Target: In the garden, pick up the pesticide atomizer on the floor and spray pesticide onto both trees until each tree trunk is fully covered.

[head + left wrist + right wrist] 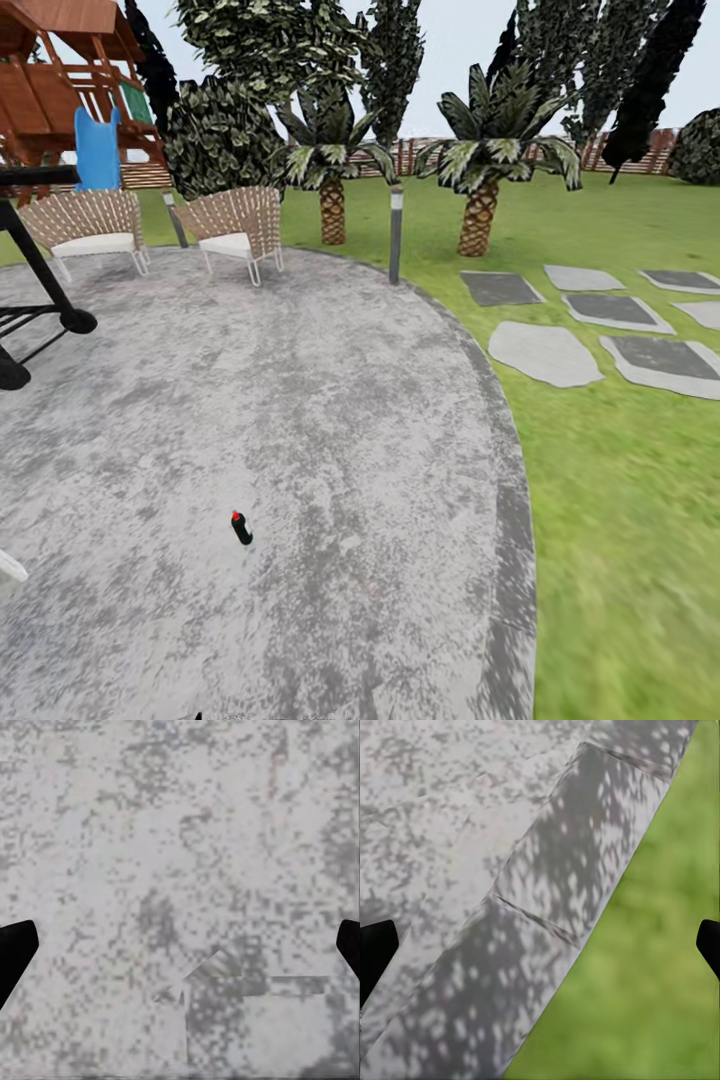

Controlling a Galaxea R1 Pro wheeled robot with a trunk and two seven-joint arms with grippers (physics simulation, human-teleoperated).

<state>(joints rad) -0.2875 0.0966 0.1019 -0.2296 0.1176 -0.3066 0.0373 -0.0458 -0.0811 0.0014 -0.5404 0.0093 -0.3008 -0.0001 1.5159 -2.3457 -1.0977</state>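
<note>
Head view: the pesticide atomizer [241,528], a small dark bottle with a red cap, stands upright on the grey paving [300,400], well apart from the wicker chairs [160,225], the bollard [396,235] and the palms [480,190]; lawn [620,500] lies to the right.

Left wrist view: the left gripper [180,952] hangs spread wide over bare paving.

Right wrist view: the right gripper [540,949] is equally spread above the paving's darker border and grass.

A careless approach could knock the small bottle rolling.

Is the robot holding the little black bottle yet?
No, nothing is held. The atomizer stands alone on the paving; both the left gripper and right gripper are open and empty.
</note>
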